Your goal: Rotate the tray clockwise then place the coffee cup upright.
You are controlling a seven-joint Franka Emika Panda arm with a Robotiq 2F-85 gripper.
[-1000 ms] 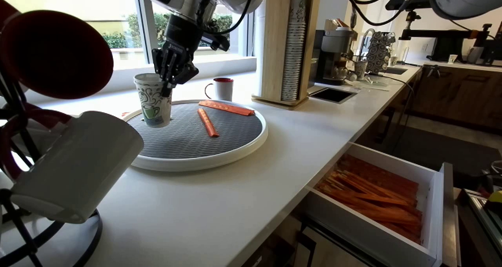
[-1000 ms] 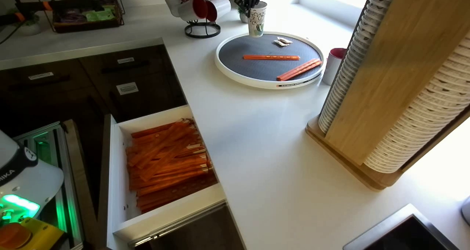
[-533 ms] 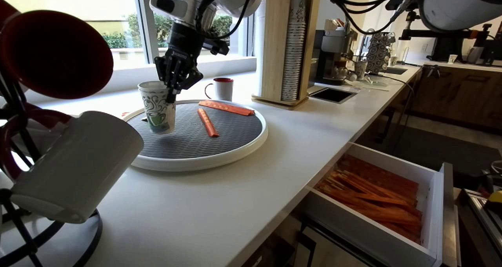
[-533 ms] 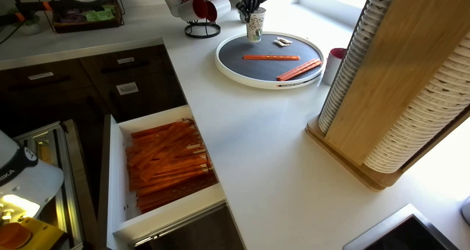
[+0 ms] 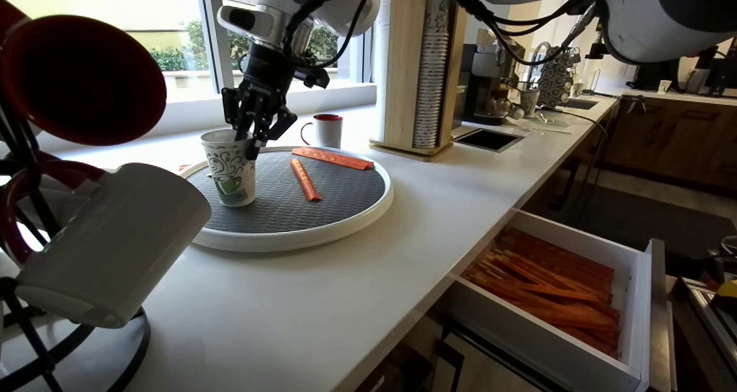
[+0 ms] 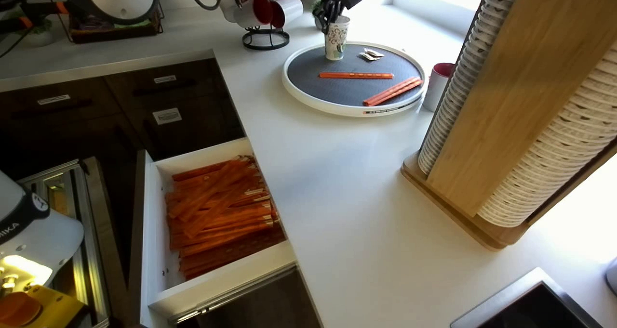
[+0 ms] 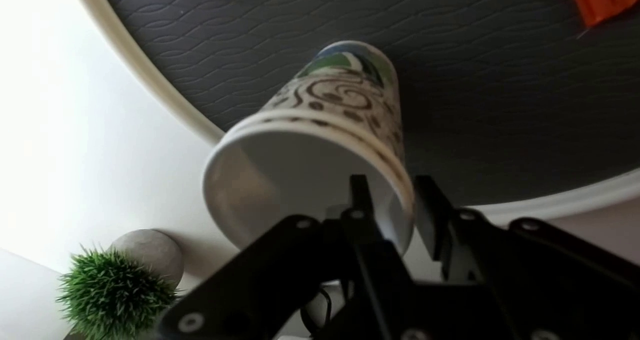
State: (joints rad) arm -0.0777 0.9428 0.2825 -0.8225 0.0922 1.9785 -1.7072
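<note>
The coffee cup is a white paper cup with dark swirls and a green printed mug, (image 5: 230, 170) in an exterior view. It stands upright on the tray (image 5: 288, 242), near its edge. The cup also shows in an exterior view (image 6: 336, 44) and in the wrist view (image 7: 345, 88), its mouth facing the camera. The tray is a round dark grey disc with a white rim, also in an exterior view (image 6: 332, 108). My gripper (image 7: 392, 190) is slightly open around the cup's rim. One finger is inside the cup and one outside, with a gap beside the wall.
Orange packets (image 6: 356, 75) and small paper packets (image 6: 371, 54) lie on the tray. A red-rimmed mug (image 5: 328, 132) stands beside it. A wooden cup dispenser (image 6: 462, 174), an open drawer (image 6: 159, 231), mugs on a wire stand (image 6: 265, 39) and a plant (image 7: 115, 290) are nearby.
My gripper has lowered the coffee cup from above the tray onto its surface. The fingers have parted from the cup's rim. The tray and the packets have not moved.
</note>
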